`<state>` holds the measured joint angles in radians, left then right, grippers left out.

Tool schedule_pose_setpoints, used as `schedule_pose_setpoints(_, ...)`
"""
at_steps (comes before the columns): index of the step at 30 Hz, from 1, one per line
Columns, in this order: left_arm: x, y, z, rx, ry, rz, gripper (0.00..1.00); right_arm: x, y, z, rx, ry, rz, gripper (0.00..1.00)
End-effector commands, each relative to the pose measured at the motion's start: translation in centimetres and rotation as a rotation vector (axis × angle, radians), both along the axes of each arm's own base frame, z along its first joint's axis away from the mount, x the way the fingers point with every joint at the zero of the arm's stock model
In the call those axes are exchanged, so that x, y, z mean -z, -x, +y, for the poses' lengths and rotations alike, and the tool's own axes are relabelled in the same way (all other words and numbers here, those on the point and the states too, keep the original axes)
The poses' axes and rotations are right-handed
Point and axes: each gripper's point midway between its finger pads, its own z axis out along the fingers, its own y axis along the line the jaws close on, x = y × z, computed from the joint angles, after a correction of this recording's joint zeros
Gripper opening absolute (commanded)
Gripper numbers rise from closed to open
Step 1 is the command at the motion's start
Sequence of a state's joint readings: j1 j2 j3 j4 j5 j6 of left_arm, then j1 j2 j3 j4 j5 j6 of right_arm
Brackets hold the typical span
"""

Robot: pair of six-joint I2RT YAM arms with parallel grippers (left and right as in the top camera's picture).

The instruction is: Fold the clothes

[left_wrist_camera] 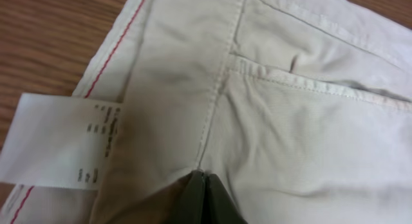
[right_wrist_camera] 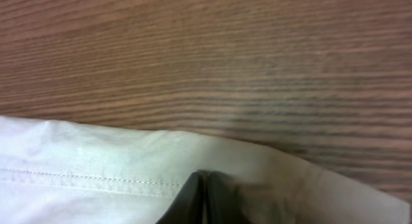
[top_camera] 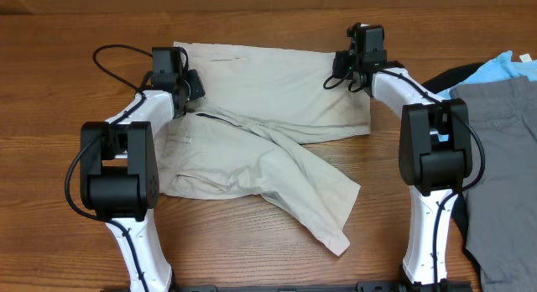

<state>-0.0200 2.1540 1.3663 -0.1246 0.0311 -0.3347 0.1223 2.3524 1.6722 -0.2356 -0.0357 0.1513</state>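
The pale beige shorts (top_camera: 268,99) lie spread on the wooden table, one leg flopped down toward the front right. My left gripper (top_camera: 191,89) is at their left edge. In the left wrist view its jaws (left_wrist_camera: 205,177) are shut on the fabric (left_wrist_camera: 302,134) at a seam, beside a white label (left_wrist_camera: 61,150). My right gripper (top_camera: 342,74) is at the shorts' far right corner. In the right wrist view its jaws (right_wrist_camera: 205,177) are slightly open at the cloth's edge (right_wrist_camera: 84,166).
A pile of other clothes lies at the right edge: a grey garment (top_camera: 503,141), a light blue one (top_camera: 508,67) and a black one (top_camera: 449,78). Bare wooden table (top_camera: 252,258) shows in front of the shorts and behind them (right_wrist_camera: 206,56).
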Motion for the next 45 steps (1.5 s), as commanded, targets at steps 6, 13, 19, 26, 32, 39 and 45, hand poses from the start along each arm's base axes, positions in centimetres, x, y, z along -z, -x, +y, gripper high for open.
schedule_pose_setpoints(6, -15.1, -2.7, -1.2, 0.147, -0.045, -0.183, 0.04, -13.2, -2.0, -2.6, 0.061, 0.049, -0.04, 0.18)
schedule_pose_setpoints(13, -22.6, 4.3, -1.1, 0.098, 0.003, -0.088, 0.04, -16.4, 8.0, -3.0, 0.075, 0.041, 0.309, 0.04)
schedule_pose_setpoints(19, -16.9, 9.2, -0.9, 0.095, 0.01, 0.205, 0.04, -10.6, 12.2, -2.1, 0.04, 0.007, 0.543, 0.04)
schedule_pose_setpoints(26, -13.8, 12.3, -0.1, 0.074, 0.02, 0.377, 0.04, -2.4, 15.5, -1.2, 0.014, -0.042, 0.671, 0.04)
schedule_pose_setpoints(32, -13.5, 13.6, 0.9, 0.047, 0.028, 0.436, 0.05, -0.1, 19.4, -0.1, -0.008, -0.116, 0.805, 0.04)
schedule_pose_setpoints(39, -13.1, 15.4, 2.4, 0.006, 0.017, 0.507, 0.11, -0.2, 21.7, -0.2, 0.004, -0.113, 0.901, 0.04)
schedule_pose_setpoints(45, -12.9, 16.5, 3.9, -0.03, -0.008, 0.554, 0.12, -2.0, 23.3, -0.5, 0.028, -0.125, 0.958, 0.04)
